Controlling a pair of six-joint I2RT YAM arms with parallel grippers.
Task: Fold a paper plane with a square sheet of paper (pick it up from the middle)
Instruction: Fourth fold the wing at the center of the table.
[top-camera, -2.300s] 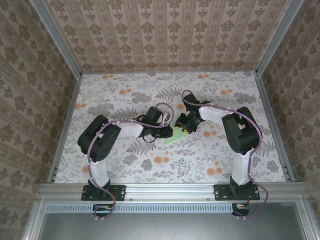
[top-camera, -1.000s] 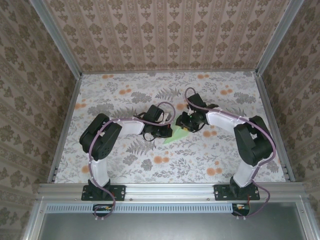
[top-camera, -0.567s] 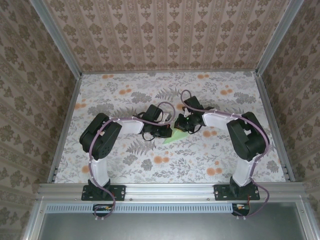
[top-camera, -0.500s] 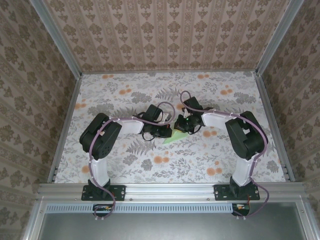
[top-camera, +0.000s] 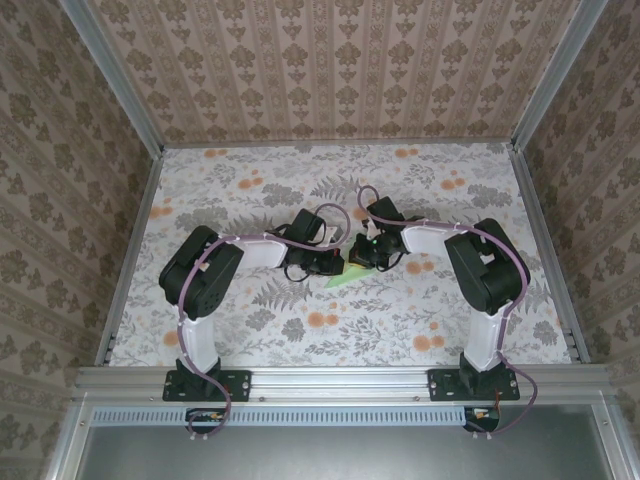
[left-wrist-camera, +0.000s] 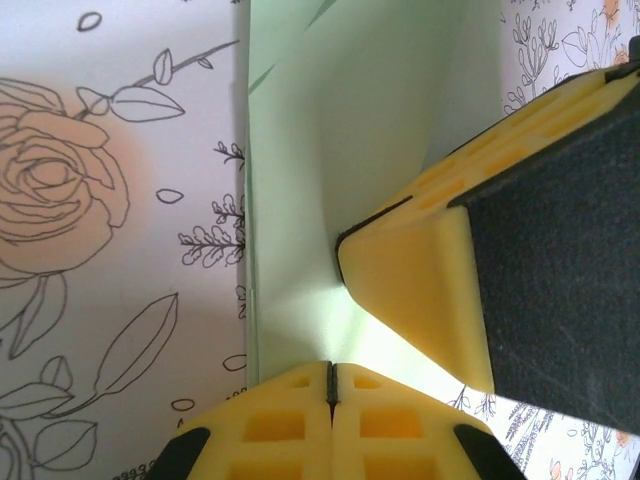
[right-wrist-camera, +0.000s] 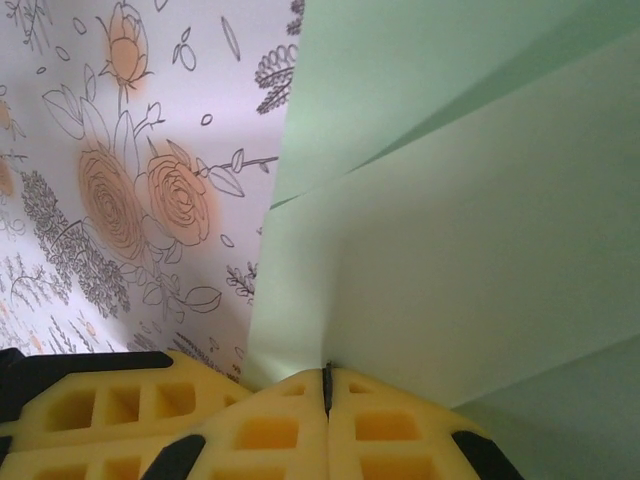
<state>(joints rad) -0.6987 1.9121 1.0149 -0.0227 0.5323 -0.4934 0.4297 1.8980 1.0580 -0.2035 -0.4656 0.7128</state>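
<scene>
Left wrist view is showing the left gripper (left-wrist-camera: 332, 375) pressing its yellow foam pads shut on the lower edge of the thin, part-folded pale mint-green paper sheet (left-wrist-camera: 330, 150), which is lying across the centre of the frame over the orange-and-grey floral tablecloth (left-wrist-camera: 90, 200). The right gripper (right-wrist-camera: 326, 385) is likewise pinching a creased flap at the bottom of its own frame. Judging by the layered flaps, a middle fold is being made, and the next move is likely calling for one arm pinning the sheet while the other is drawing its flap across.

Soft, even light throughout.
The overhead view was sharp; in the wrist close-ups the paper (left-wrist-camera: 320, 150) carried gentle shadows and the near foreground was blurred.
</scene>
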